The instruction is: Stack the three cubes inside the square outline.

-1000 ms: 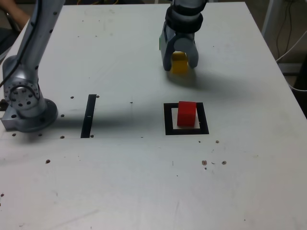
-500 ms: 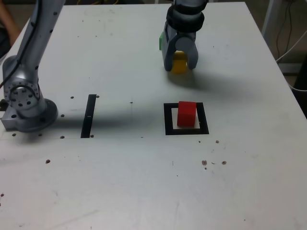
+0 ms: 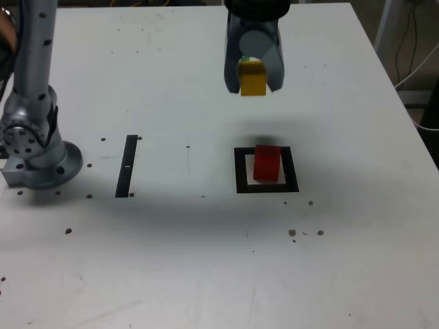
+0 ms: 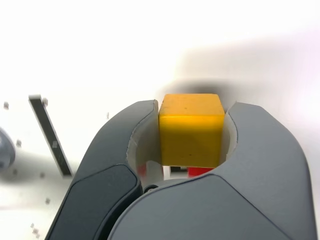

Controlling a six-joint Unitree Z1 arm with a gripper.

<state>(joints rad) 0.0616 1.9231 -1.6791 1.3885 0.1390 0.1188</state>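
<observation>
The exterior view shows a white table (image 3: 158,267) with dark specks and small scuffs scattered over it. A straight strip of black tape (image 3: 127,166) lies between the arm's round base (image 3: 51,170) and the square outline (image 3: 241,171). The red cube (image 3: 267,164) sits inside that outline, with white surface showing beside it.

The gripper (image 3: 253,89) is clenched around the yellow cube (image 3: 253,78), one finger on either side, and holds it up off the table, on the far side of the outline. Soft, blurred shadows spread across the white surface.

Past the table's edge at the exterior view's right, the room is dim, with a pale cable (image 3: 418,77) and thin dark wires (image 3: 409,41). At the far left edge, part of a person's arm (image 3: 7,33) shows, cut off and dim behind the robot arm (image 3: 36,51).

Only a scrap of the green cube (image 3: 245,59) shows behind the gripper, so its exact position is hard to tell. The top of the gripper is cropped by the frame. In the wrist view, the yellow cube and fingers hide most of the red cube and the outline, and the white surface is washed out by glare.
</observation>
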